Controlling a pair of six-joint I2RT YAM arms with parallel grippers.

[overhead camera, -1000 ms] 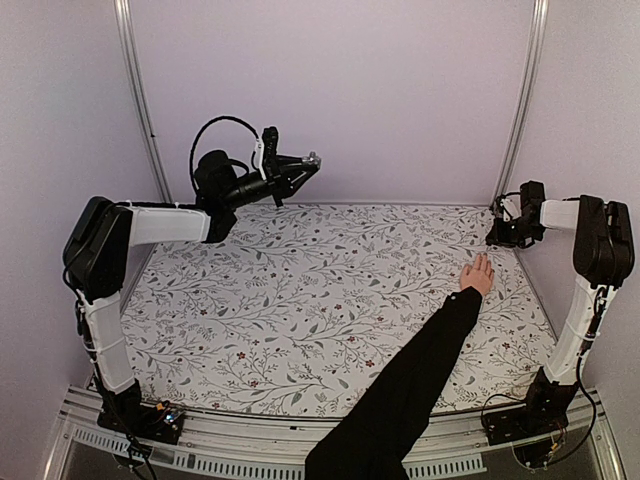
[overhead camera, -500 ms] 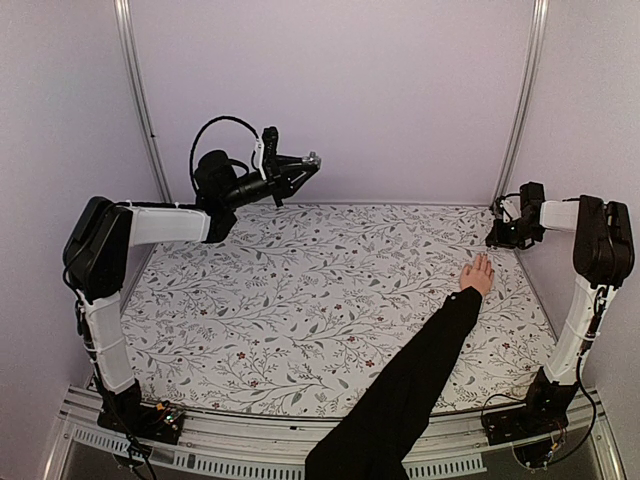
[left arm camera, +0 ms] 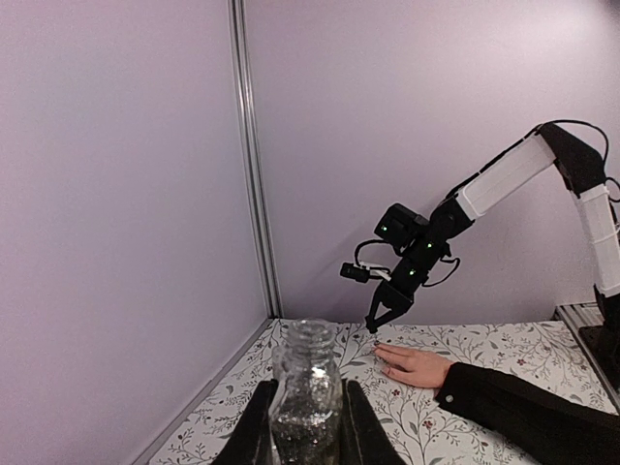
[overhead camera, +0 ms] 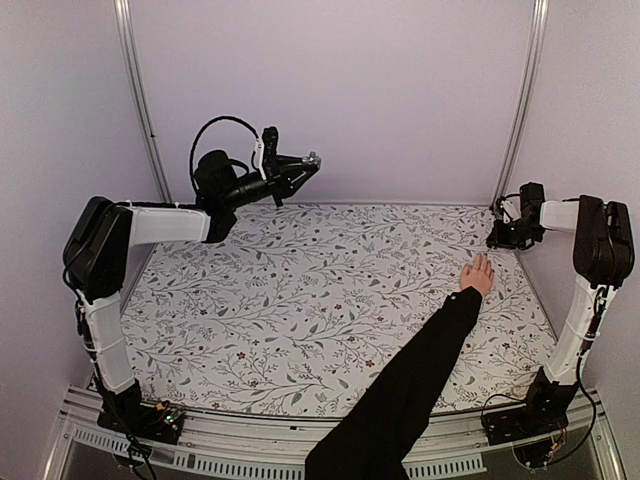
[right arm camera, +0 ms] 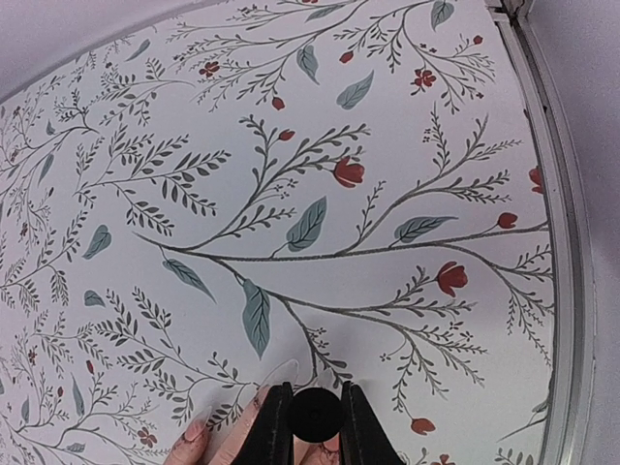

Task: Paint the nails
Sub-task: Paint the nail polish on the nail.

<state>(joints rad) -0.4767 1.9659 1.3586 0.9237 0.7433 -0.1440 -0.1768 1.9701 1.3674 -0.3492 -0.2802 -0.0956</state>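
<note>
Right gripper (right arm camera: 316,397) fingers are closed on a black cap (right arm camera: 316,418), directly above the hand (right arm camera: 228,441). Left gripper (left arm camera: 308,395) is clamped on an open glitter bottle (left arm camera: 308,354).

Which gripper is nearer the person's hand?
Right. The right gripper, pinching a black cap, hovers at the fingertips of the hand; the left gripper holds an open glitter bottle raised across the table.

No legible text, labels, numbers on anything (tablecloth (overhead camera: 300,290) print purely floral).
</note>
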